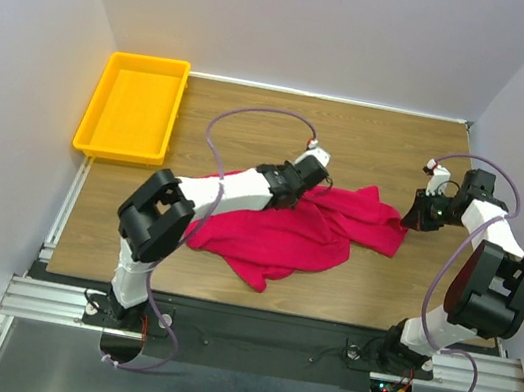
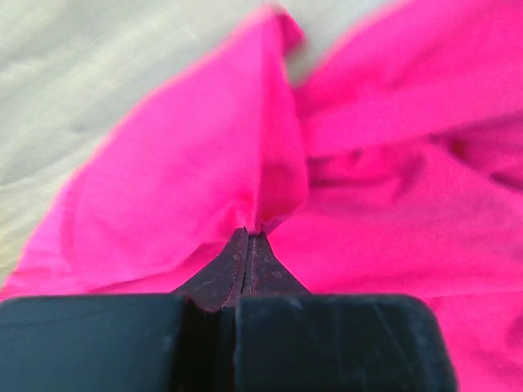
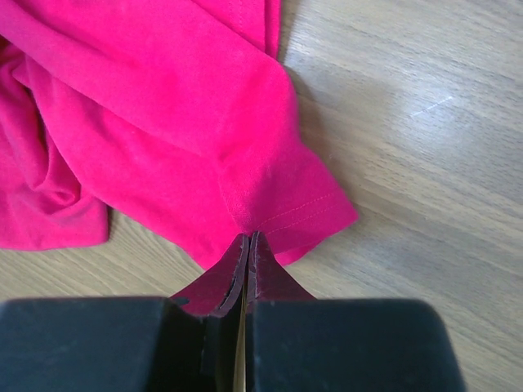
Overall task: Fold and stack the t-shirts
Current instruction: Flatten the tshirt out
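Between your two claws, the red t-shirt lies crumpled on the bench.
Your left claw is pinched shut on a raised fold of the fabric, and cloth spreads ahead of it and to both sides. That forearm stretches low over the shirt. Your right claw is clamped tight on a stitched hem at the shirt's edge, with bare wood to its right. That arm is bent at the elbow, wrist pointing toward the shirt.

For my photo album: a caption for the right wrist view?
Right gripper pinching the hemmed edge of a red t-shirt on a wooden table.
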Robot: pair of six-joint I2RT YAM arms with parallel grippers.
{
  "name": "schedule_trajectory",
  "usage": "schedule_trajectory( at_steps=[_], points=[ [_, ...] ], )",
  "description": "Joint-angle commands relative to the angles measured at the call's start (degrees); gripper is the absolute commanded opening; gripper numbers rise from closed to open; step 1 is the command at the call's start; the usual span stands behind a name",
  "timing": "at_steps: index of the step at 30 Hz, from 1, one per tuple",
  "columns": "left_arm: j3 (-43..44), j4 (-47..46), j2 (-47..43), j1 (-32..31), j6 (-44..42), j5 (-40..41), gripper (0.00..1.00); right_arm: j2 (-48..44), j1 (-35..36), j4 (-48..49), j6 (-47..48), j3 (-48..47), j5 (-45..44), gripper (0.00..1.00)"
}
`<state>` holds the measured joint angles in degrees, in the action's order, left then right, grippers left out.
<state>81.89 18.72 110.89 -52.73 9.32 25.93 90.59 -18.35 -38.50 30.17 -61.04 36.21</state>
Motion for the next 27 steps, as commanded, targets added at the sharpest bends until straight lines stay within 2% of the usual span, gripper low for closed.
schedule_trajectory(
  at_steps=[1, 7, 11, 19, 27],
  points=[
    [-0.67, -3.68, -10.15, 5.69, -0.27, -2.72, 0.0, -1.2, -0.37, 1.76, 1.2, -3.9, -1.49, 0.01],
    [-1.47, -5.89, -12.63, 14.39, -3.69, -6.16, 0.0, 1.17, -0.37, 1.68, 0.68, -11.72, -2.02, 0.01],
    [2.47, -7.2, -10.79, 17.13, -7.38, -5.98, 0.0, 4.5, -0.37, 1.76, -0.2, -16.12, -0.61, 0.01],
    [10.13, -8.78, -6.57, 21.6, -10.36, 0.69, 0.0, 10.3, -0.37, 2.2, -1.08, -23.95, -1.66, 0.01],
    [14.52, -13.79, -4.73, 26.62, -13.1, 2.19, 0.0, 16.81, -0.37, 3.87, -4.94, -32.12, -2.63, 0.01]
  ],
)
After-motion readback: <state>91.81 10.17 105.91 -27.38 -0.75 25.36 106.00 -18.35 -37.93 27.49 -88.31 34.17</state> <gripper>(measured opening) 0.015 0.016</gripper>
